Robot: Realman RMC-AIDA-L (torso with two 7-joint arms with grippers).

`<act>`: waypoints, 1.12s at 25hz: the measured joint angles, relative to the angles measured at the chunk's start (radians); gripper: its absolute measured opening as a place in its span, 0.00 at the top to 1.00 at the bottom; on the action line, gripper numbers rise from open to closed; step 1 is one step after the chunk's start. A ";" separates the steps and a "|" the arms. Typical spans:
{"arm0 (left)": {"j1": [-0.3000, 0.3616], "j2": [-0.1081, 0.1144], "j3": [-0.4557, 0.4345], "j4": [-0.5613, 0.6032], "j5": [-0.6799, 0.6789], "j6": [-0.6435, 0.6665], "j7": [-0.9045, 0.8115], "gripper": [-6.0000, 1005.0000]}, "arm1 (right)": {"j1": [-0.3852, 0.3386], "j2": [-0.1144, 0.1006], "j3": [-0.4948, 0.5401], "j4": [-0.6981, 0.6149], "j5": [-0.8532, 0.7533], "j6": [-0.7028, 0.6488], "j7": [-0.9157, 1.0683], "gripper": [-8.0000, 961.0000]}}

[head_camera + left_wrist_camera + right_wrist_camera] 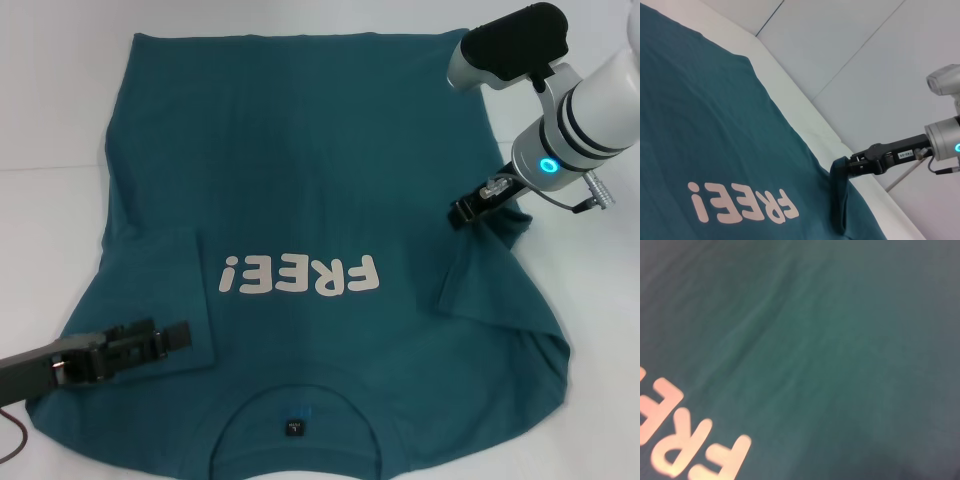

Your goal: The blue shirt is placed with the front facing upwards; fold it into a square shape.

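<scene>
The blue shirt (300,150) lies spread front up on the white table (50,100), with its collar and dark neck label (293,427) nearest me. The white "FREE!" lettering (300,275) crosses the chest. The sleeve on my left (150,280) lies folded in over the body. My left gripper (180,335) hovers over that folded sleeve's near edge. My right gripper (462,211) is shut on the edge of the right sleeve (490,270) and holds it pulled up off the table. The left wrist view shows that pinch (851,165). The right wrist view shows only shirt cloth (815,340).
The shirt covers most of the table. Bare white table shows at the far left and along the right side (792,97). The right arm's white forearm (600,110) hangs over the table's right edge.
</scene>
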 joint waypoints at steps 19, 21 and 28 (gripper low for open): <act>0.002 0.001 0.000 0.000 -0.003 0.001 -0.002 0.05 | -0.014 0.044 -0.079 -0.067 -0.050 -0.009 -0.022 0.67; 0.003 0.001 -0.002 0.000 -0.003 0.001 -0.002 0.05 | -0.025 0.044 -0.079 -0.086 -0.050 -0.012 -0.015 0.67; 0.003 0.001 -0.022 0.000 -0.003 0.002 -0.002 0.05 | -0.095 0.045 -0.045 -0.220 -0.042 -0.107 0.013 0.66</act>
